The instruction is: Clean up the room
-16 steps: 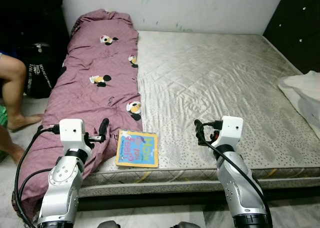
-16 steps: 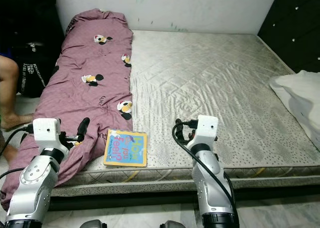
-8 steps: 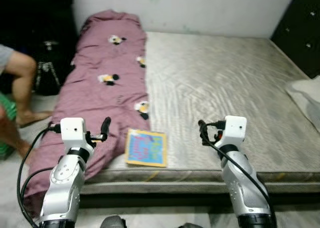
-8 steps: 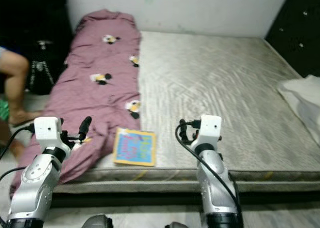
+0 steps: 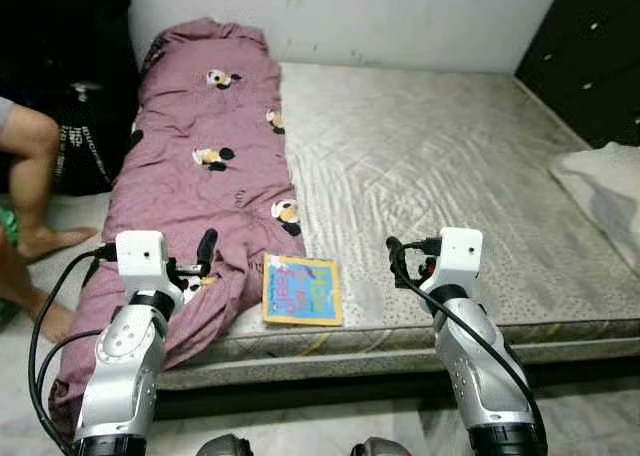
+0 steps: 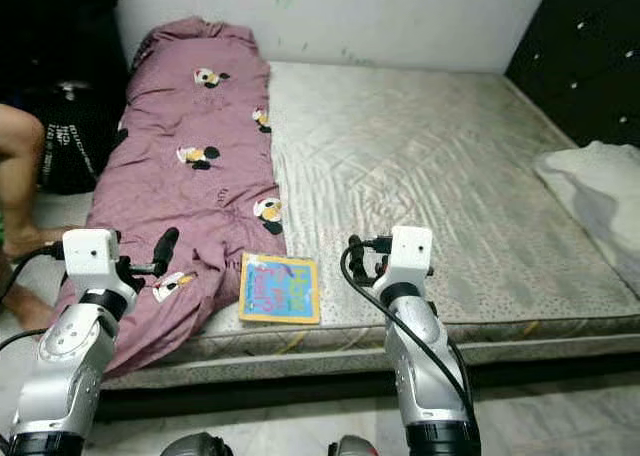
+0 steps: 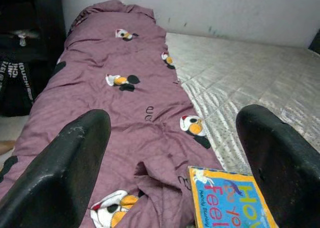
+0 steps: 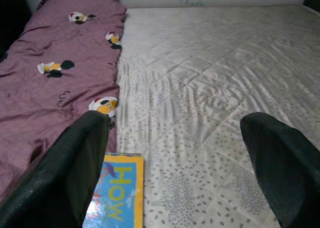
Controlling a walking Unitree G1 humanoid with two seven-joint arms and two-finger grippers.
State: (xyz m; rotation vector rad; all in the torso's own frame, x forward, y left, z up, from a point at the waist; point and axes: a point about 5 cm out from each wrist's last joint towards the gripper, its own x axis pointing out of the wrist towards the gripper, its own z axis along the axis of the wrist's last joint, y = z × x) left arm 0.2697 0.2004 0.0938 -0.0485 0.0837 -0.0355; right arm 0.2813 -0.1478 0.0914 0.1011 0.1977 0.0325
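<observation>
A thin book [image 5: 302, 290] with a bright blue and yellow cover lies flat near the front edge of the mattress [image 5: 450, 166], between the two raised arms: just ahead of and inward from the left gripper [image 5: 204, 252], and off to the inner side of the right gripper [image 5: 396, 259], a little farther from it. Both grippers hover above the bed edge with their fingers spread wide and nothing in them; the left wrist view shows the book's corner low between its two black fingers [image 7: 75, 173], so that arm looks better lined up for it. The book looks light and fairly stiff, probably a card-covered picture book, with a glossy cover that could slide on the quilted fabric. Lying flat, it offers no thickness to pinch from above; the best hold is likely across the cover at the near edge, one finger slipped under where the soft mattress gives, the other on top. Its left side sits just beside the purple blanket [image 5: 200, 176], which is soft and bunched there, so a finger coming in from that side may snag cloth. A person's leg [image 5: 30, 176] is at the far left, well apart from the book, and a white cloth [image 5: 605, 181] lies at the right edge of the bed.
</observation>
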